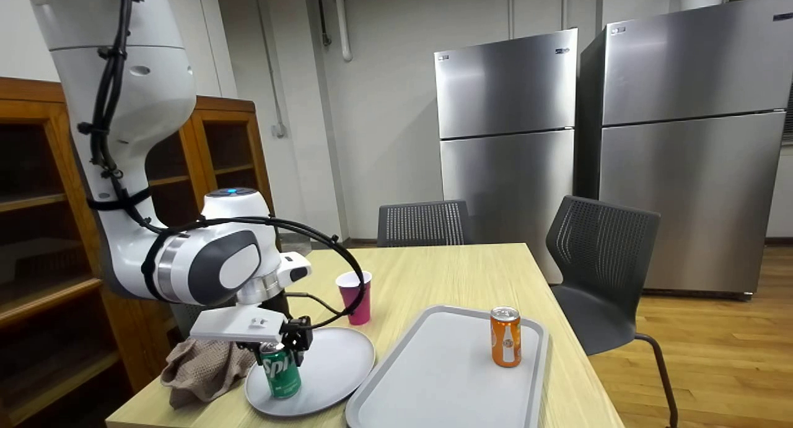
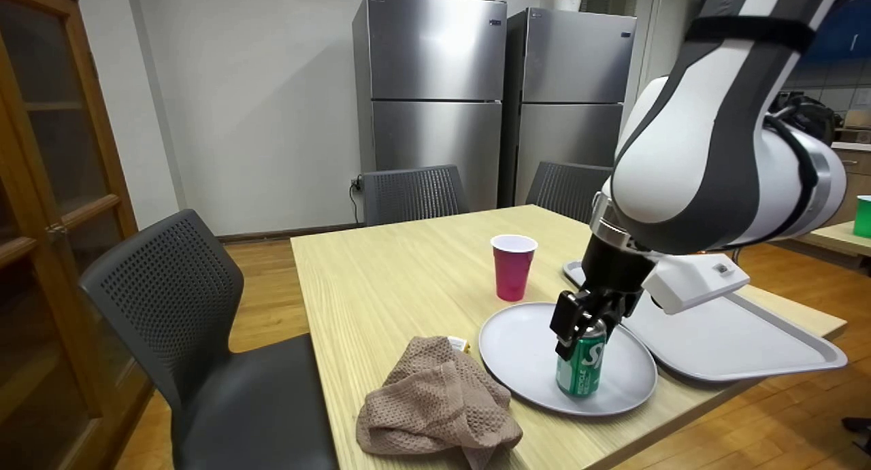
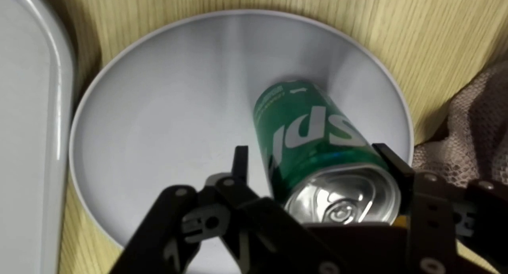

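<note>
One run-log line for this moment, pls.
pincer: open around green can | green can: on round plate | orange can: on tray | pink cup: on table

pale walls (image 1: 384, 137); steel refrigerators (image 1: 508, 93); wooden cabinet (image 2: 88, 211); dark chairs (image 2: 170, 293); wood floor (image 1: 725, 341)

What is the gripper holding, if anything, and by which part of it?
Nothing: the gripper stands open around the top of the green can, with a gap between it and one finger.
</note>
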You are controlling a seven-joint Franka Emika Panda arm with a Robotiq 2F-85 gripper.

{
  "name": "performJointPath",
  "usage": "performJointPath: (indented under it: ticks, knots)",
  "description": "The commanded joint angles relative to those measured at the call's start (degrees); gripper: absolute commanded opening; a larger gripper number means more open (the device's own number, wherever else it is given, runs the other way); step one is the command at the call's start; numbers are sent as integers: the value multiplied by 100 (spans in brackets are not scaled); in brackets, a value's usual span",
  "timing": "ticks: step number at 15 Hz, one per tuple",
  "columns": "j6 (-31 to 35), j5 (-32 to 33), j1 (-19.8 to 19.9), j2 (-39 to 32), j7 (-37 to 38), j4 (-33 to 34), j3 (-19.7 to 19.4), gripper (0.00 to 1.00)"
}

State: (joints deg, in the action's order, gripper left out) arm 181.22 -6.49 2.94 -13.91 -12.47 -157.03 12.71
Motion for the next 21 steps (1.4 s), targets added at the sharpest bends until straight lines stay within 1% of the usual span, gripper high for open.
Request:
performJointPath:
  ticks: [1, 2, 4, 5, 6, 7, 8, 9, 12, 16, 21]
  knots:
    - [180, 272, 283, 148, 201, -130, 268, 100]
    - [207, 304, 328, 181, 206, -154, 317, 100]
    - [207, 355, 586, 262, 181, -188, 581, 100]
    - [198, 105, 732, 320, -49, -206, 782, 100]
    - [220, 111, 816, 385, -44, -232, 860, 100]
    - [195, 113, 977, 426, -58, -236, 1020, 100]
    - [218, 143, 977, 556, -60, -298, 987, 100]
    - [209, 150, 1069, 667, -69, -338, 1061, 100]
    - [255, 80, 1520, 827, -112, -358, 1510, 100]
    - [319, 11, 2043, 875, -84, -243, 1937, 100]
    - [282, 38, 2746, 925, -72, -76, 2078, 100]
